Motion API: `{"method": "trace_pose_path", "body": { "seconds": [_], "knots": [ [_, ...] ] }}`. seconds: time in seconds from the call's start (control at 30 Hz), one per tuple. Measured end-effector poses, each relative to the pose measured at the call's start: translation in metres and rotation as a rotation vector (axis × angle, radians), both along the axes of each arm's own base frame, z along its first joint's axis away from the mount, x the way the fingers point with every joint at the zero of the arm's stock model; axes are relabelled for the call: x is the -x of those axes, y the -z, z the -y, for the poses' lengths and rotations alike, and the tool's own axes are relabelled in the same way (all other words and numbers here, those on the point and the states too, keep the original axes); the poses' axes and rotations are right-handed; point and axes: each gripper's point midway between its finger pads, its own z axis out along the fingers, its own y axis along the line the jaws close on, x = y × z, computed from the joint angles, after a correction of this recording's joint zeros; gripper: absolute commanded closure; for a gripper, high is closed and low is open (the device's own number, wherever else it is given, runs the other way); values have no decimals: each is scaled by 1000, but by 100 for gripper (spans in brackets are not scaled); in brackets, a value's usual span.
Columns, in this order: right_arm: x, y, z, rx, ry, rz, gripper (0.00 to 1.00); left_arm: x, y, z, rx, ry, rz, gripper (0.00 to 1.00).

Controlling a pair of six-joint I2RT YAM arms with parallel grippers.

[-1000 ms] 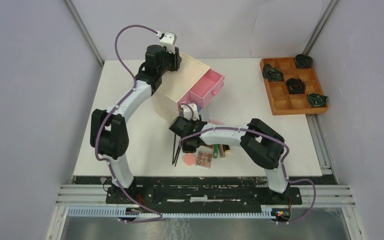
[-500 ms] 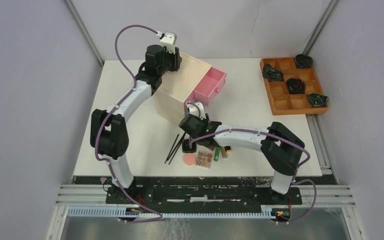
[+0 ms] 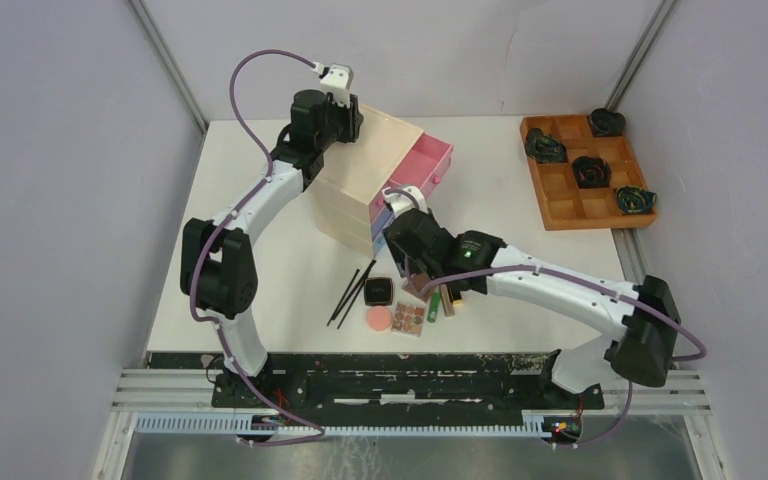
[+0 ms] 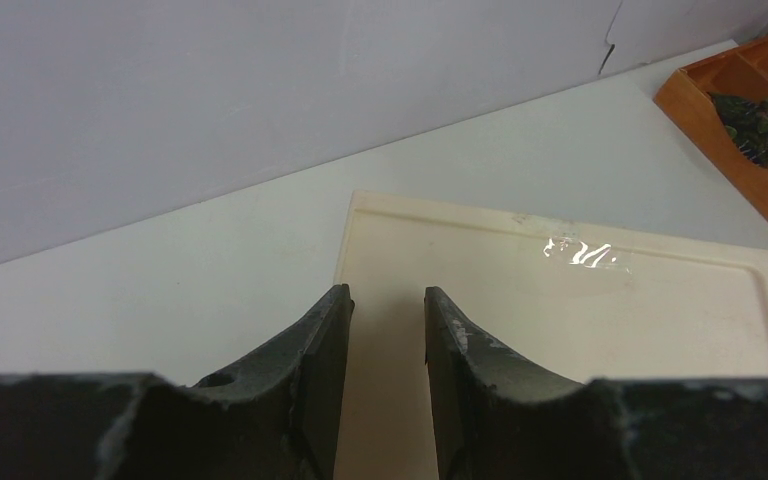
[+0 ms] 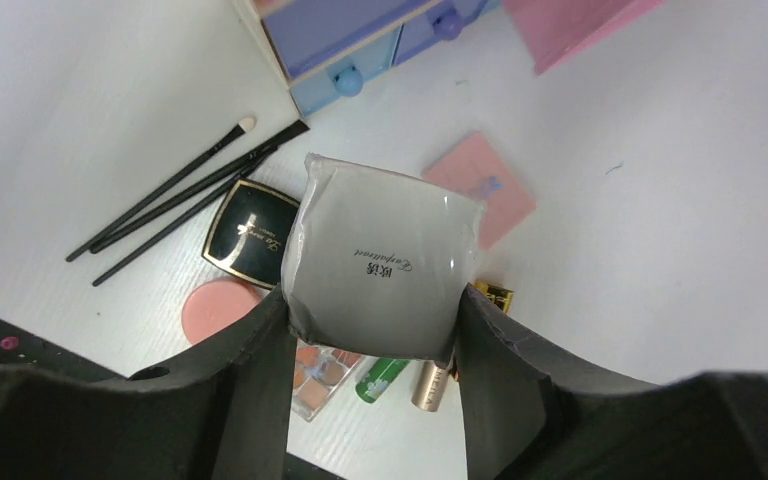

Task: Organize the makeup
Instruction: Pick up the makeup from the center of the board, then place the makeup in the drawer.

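My right gripper (image 5: 372, 295) is shut on the white square jar (image 5: 385, 260) and holds it off the table; in the top view this gripper (image 3: 422, 268) hangs just in front of the chest. Under it lie three thin black sticks (image 5: 180, 195), a black compact (image 5: 250, 233), a pink round pad (image 5: 218, 308), a brown palette (image 5: 320, 375), a green tube (image 5: 385, 375) and a gold tube (image 5: 432, 385). The left gripper (image 4: 387, 293) is open, with nothing between its fingers, over the pale chest's top (image 4: 560, 300) near its back left corner.
The chest (image 3: 370, 165) stands mid-table with its pink drawer (image 3: 425, 163) pulled out; the blue drawers (image 5: 360, 40) are shut. A flat pink square (image 5: 482, 190) lies near the jar. A wooden grid tray (image 3: 585, 170) with dark coils sits at the back right.
The right gripper has risen and swung right toward the chest with the jar in it, uncovering the black compact. The black sticks now lie slanted. The left arm has stayed put.
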Motion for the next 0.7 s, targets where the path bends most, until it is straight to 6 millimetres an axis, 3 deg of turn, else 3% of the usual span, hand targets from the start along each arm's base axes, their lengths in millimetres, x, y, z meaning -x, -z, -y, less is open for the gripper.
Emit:
{"method": "trace_pose_path", "body": {
  "seconds": [0.1, 0.17, 0.3, 0.4, 0.53, 0.7],
  "knots": [
    [-1, -40, 6, 0, -29, 54, 86, 0, 0, 0, 0, -1, 0, 58],
    [-10, -80, 5, -15, -38, 118, 86, 0, 0, 0, 0, -1, 1, 58],
    [-36, -158, 5, -98, -16, 246, 86, 1, 0, -1, 0, -4, 2, 58],
    [-64, -193, 15, -139, 42, 302, 86, 1, 0, -1, 0, -4, 3, 58],
    [-99, -197, 24, -119, 94, 305, 86, 1, 0, -2, 0, -5, 4, 58],
    [-136, -158, 17, -57, 88, 219, 86, 1, 0, -1, 0, -5, 5, 58]
  ]
}}
